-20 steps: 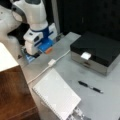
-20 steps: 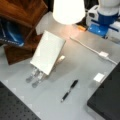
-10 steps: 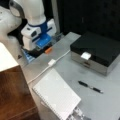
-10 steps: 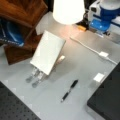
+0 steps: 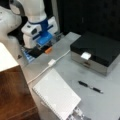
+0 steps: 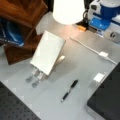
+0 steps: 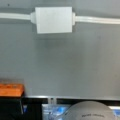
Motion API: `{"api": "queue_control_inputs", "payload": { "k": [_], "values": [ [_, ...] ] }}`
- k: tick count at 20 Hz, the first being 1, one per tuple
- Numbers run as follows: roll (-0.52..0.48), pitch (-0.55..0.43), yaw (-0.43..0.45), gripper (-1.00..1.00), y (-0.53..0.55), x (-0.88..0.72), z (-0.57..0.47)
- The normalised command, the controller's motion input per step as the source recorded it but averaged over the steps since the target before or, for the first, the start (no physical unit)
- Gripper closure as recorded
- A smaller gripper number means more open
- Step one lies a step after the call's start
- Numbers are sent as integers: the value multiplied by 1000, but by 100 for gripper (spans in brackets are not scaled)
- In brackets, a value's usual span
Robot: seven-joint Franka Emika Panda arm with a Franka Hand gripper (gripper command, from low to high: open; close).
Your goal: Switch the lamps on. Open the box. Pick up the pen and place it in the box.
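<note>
End effector (image 5: pixel 41 48) beside an orange switch (image 5: pixel 48 50) by the lamp (image 6: pixel 68 10); can't tell its jaw state. Box (image 5: pixel 96 51) closed, pen (image 5: pixel 90 87) lying on bench (image 5: pixel 105 105).

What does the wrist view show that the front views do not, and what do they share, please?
Only the wrist view shows the cable's square plug close up, filling the frame's top. Only the front views show the lit lamp, the shut box, the pen, the notebook and the gripper beside the orange switch. All share the cable, switch and grey table.
</note>
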Motion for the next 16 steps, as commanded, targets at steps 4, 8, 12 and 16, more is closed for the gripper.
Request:
{"api": "queue_control_inputs", "payload": {
  "k": [4,8,12,16],
  "values": [
    [-47,243,-106,-100,123,416,330],
    [13,322,-73,-100,123,544,435],
    [89,386,-87,-100,108,731,462],
    [164,410,-114,-100,63,846,411]
  ]
}}
